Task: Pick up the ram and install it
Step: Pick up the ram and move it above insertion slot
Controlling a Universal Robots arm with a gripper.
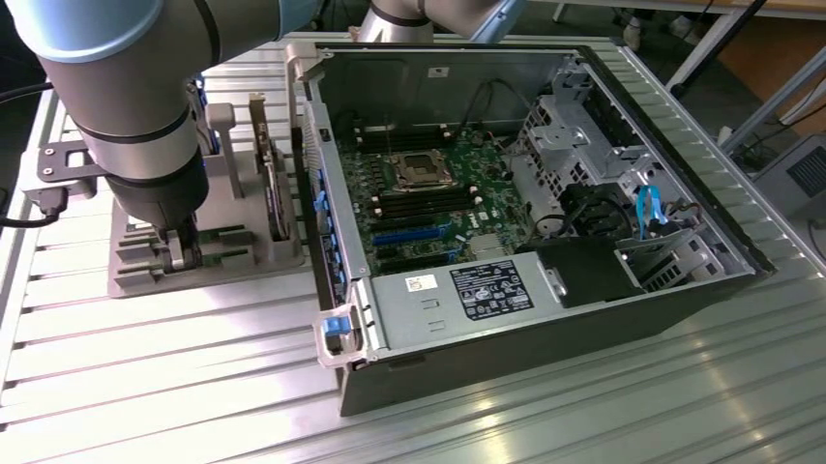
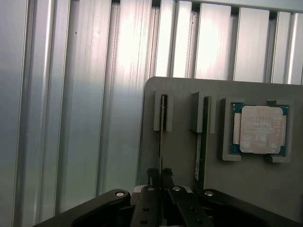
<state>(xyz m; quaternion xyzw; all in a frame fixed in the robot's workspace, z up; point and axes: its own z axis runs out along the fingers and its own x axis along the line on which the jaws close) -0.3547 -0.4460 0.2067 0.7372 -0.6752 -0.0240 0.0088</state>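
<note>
I log the gripper (image 2: 160,176) with fingers pinched together on the thin edge of the ram (image 2: 163,118), which stands on edge in its slot in the grey holder (image 2: 184,94), a second card (image 2: 203,142) just beside it, the processor (image 2: 262,129) farther along, and the open computer case (image 1: 543,193) beyond the holder.

The near end of the ram (image 2: 162,127) is hidden between the fingers (image 2: 152,178) of the tool (image 2: 160,173), whose body is cut off at the picture's edge. In the exterior view the grey holder (image 1: 251,266) is partly covered by the arm (image 1: 130,116).
</note>
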